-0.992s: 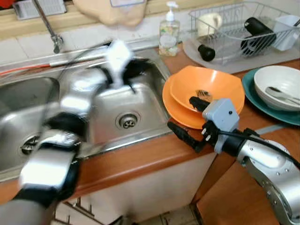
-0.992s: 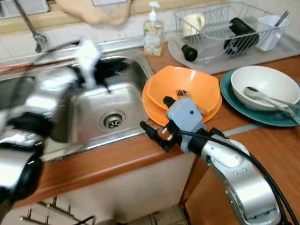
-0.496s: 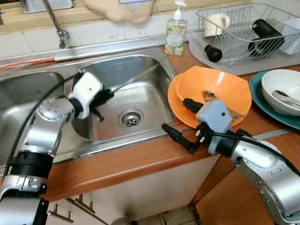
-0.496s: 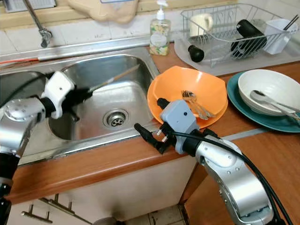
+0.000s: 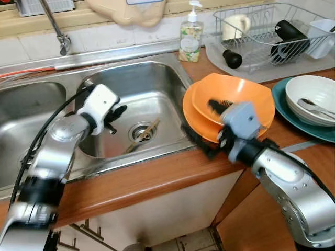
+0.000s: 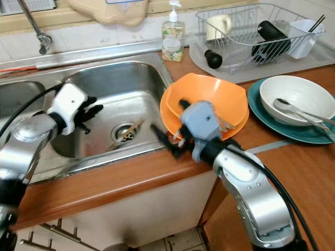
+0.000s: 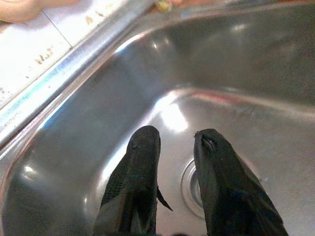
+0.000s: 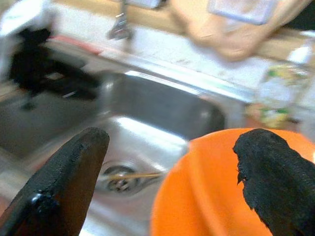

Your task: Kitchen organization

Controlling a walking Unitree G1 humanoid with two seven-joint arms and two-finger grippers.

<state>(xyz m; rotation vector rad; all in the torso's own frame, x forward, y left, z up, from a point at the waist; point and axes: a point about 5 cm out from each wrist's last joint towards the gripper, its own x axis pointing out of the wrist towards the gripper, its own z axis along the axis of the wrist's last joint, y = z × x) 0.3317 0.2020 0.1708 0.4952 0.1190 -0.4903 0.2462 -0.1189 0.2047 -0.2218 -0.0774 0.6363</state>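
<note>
Straddling the orange bowl's [image 5: 246, 97] near rim with my wide-open, empty right gripper [image 6: 172, 128], I should seat both fingers squarely before closing, left gripper [image 7: 177, 162] slightly parted, empty over the sink [image 5: 157, 78] drain.

Sink basin [image 5: 157, 99] mostly free; a utensil [image 5: 142, 135] lies across the drain. L gripper [image 5: 116, 112] hangs over basin at 9 o'clock. Orange bowls [image 5: 246, 97] crowd counter at 3, R gripper [image 8: 170, 172] spread astride their rim. Rack [image 5: 261, 31] blocks 1 o'clock.
</note>
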